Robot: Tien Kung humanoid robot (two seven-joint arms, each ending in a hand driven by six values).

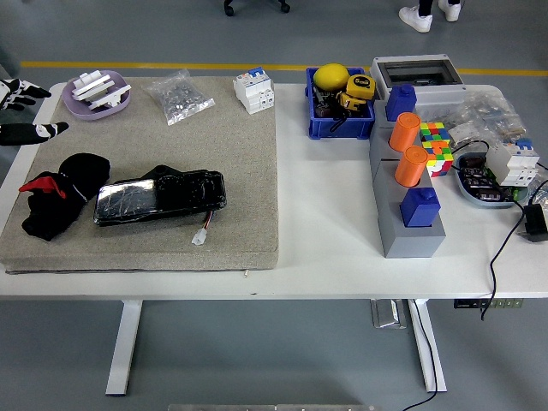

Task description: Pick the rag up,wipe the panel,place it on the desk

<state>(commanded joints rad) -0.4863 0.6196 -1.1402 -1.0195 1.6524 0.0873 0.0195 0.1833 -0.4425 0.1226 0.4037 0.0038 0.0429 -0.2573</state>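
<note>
A: A white table stands on a grey floor, with a thick grey felt mat covering its left half.

B: And the rag?

A: The crumpled black cloth rag with a red tag lies at the mat's left end, touching the glossy black plastic-wrapped panel.

B: The hands?

A: Only the left hand shows, at the left edge, well apart from the rag, its black-and-white fingers spread and holding nothing. The right is out of view.

B: Risks?

A: I'd guess a grab could snag the panel's loose white connector wire, or drag the panel itself, since the rag touches it.
</note>
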